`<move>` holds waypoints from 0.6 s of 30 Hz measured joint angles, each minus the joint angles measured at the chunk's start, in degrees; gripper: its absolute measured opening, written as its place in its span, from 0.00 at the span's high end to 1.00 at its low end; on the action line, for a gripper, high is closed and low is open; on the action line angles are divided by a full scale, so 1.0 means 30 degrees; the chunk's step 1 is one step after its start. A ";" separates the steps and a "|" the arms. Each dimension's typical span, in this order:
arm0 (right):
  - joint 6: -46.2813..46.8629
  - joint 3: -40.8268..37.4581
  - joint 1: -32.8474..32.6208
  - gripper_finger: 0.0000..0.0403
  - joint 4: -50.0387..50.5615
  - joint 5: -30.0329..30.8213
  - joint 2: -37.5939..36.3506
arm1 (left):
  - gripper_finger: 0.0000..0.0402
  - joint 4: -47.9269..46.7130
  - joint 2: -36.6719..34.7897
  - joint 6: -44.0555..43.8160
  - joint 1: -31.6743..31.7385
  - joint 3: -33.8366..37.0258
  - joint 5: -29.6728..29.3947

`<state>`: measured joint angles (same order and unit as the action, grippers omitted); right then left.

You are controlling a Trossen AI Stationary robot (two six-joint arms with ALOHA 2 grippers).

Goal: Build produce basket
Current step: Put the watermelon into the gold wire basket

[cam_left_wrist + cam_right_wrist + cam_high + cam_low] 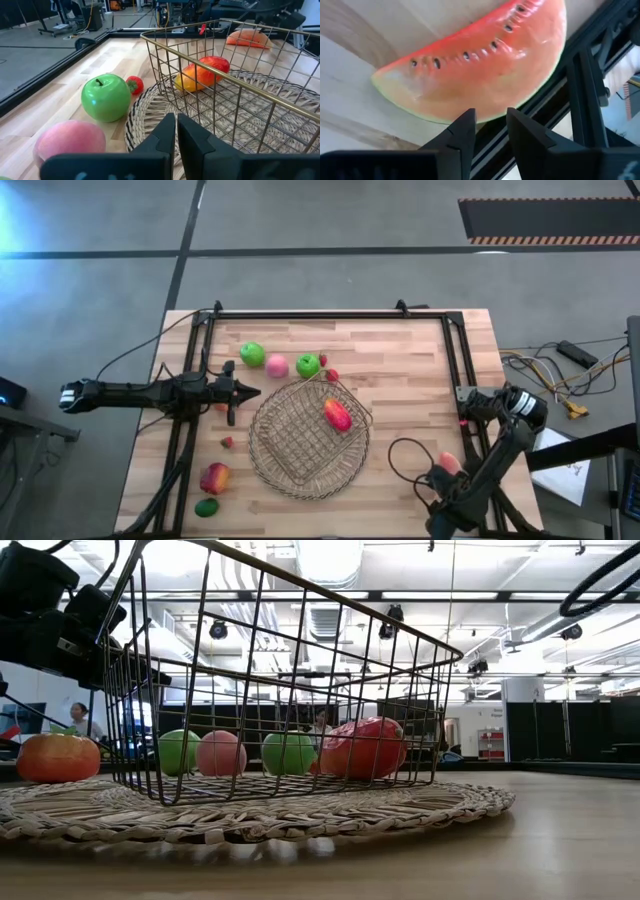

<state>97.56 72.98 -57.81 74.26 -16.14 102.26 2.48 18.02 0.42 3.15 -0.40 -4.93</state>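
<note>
The wire basket stands on the round woven mat at mid-table and holds the red-yellow mango. Two green apples, the pink peach and strawberries lie on the table beyond it. The red-yellow apple and the lime lie at the near left. My left gripper is shut and empty beside the basket's left side. My right gripper is open at the rind of the watermelon slice, which lies flat at the table's near right. My right gripper has its two fingertips on either side of a spot on the slice's green rind edge, coming from above. I cannot tell whether they touch it. The slice lies on the table.
A dark metal frame runs around the table top; its rail passes right beside the watermelon slice. A black cable loops on the wood near the right arm. Bare wood lies between the mat and the right rail.
</note>
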 joint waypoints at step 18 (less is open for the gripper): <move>-0.5563 -0.0394 0.3347 0.83 -0.4797 0.4944 0.0095 | 0.99 0.0005 0.0034 -0.0006 -0.0001 0.0000 -0.0002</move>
<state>80.87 71.80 -47.77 59.87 -1.30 102.54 2.49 18.12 0.40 3.15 -0.40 -4.94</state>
